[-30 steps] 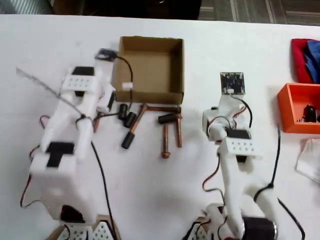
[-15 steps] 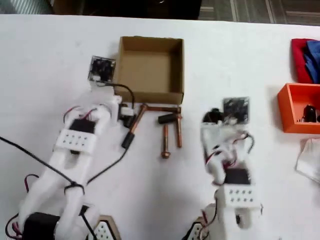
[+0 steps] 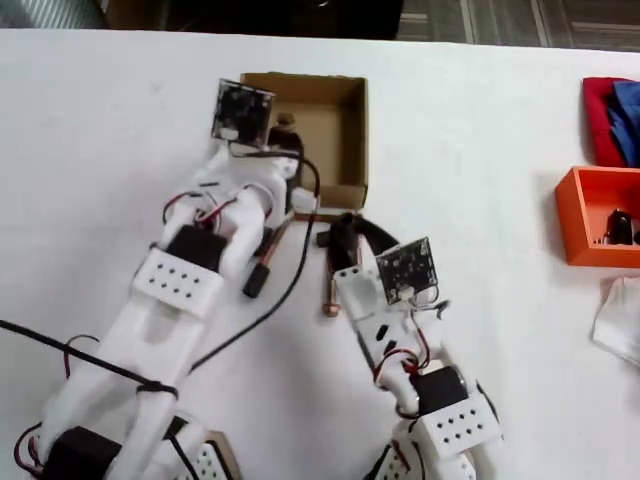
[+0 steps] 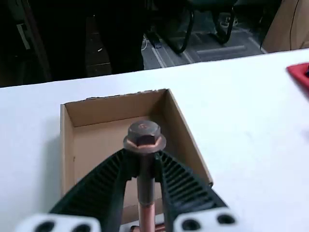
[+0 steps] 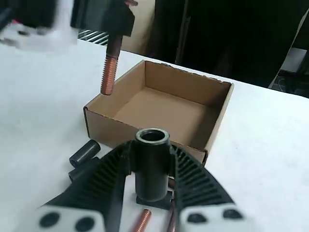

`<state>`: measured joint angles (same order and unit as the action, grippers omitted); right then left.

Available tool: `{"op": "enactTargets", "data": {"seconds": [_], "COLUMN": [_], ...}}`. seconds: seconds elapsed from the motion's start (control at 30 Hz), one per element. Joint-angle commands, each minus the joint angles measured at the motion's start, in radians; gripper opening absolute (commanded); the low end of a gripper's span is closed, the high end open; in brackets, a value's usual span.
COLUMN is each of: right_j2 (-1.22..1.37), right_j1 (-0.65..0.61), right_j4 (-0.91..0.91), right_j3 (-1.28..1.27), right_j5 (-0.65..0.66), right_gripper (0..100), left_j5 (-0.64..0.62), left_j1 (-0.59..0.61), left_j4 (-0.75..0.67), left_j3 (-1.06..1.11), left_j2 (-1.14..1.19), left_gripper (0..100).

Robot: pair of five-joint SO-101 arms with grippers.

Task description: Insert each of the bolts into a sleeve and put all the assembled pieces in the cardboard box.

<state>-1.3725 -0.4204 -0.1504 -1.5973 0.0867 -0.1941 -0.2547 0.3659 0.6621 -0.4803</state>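
My left gripper (image 4: 144, 155) is shut on a copper bolt (image 4: 144, 137), held upright with its hex head up, in front of the open cardboard box (image 4: 87, 108). In the high view that left gripper (image 3: 285, 135) hangs over the box's (image 3: 350, 110) near left part. My right gripper (image 5: 152, 151) is shut on a black sleeve (image 5: 152, 166), upright with its bore facing up. It stands just in front of the box (image 5: 166, 108), with the left arm's bolt (image 5: 109, 72) hanging higher, to one side. From above, the right gripper (image 3: 345, 235) sits near the box's front wall.
On the table before the box lie a loose bolt (image 3: 330, 290), a bolt with a sleeve (image 3: 257, 280) on it, and loose sleeves (image 5: 84, 151). An orange bin (image 3: 600, 245) and red and blue cloth (image 3: 610, 115) sit at the far right.
The left arm has swung from the pile up toward the box with a bolt in its gripper. The right arm has moved left to the box front and now holds a sleeve.
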Motion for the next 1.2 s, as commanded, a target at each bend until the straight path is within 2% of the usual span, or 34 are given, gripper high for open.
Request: {"op": "enactTargets", "data": {"seconds": [0.0, 0.17, 0.27, 0.53, 0.77, 0.87, 1.07, 1.17], "right_j2": [-0.025, -0.022, -0.021, -0.021, -0.021, -0.021, -0.021, -0.021], "right_j1": [0.018, 0.018, 0.018, 0.019, 0.062, 0.065, 0.067, 0.065], "right_j4": [0.039, 0.039, 0.039, 0.042, 0.157, 0.160, 0.165, 0.166], "right_j3": [0.005, 0.003, 0.002, -0.025, -0.063, -0.063, -0.063, -0.060], "right_j5": [-0.009, -0.009, -0.011, -0.011, -0.011, -0.011, -0.011, -0.011], "right_gripper": [2.0, 2.0, 2.0, 2.0, 2.0, 2.0, 2.0, 2.0], "left_j5": [-0.083, -0.081, -0.081, -0.087, -0.140, -0.126, 0.186, 0.203], "left_j1": [-0.051, -0.110, -0.107, -0.107, -0.175, -0.210, -0.273, -0.295], "left_j4": [-0.028, -0.060, -0.143, -0.226, -0.236, -0.361, -0.833, -0.873], "left_j3": [-0.064, -0.073, -0.064, -0.064, -0.028, 0.081, 0.383, 0.407], "left_j2": [-0.049, -0.049, -0.046, -0.049, -0.058, -0.135, -0.245, -0.245], "left_gripper": [3, 3, 3, 3, 3, 3, 2, 2]}}
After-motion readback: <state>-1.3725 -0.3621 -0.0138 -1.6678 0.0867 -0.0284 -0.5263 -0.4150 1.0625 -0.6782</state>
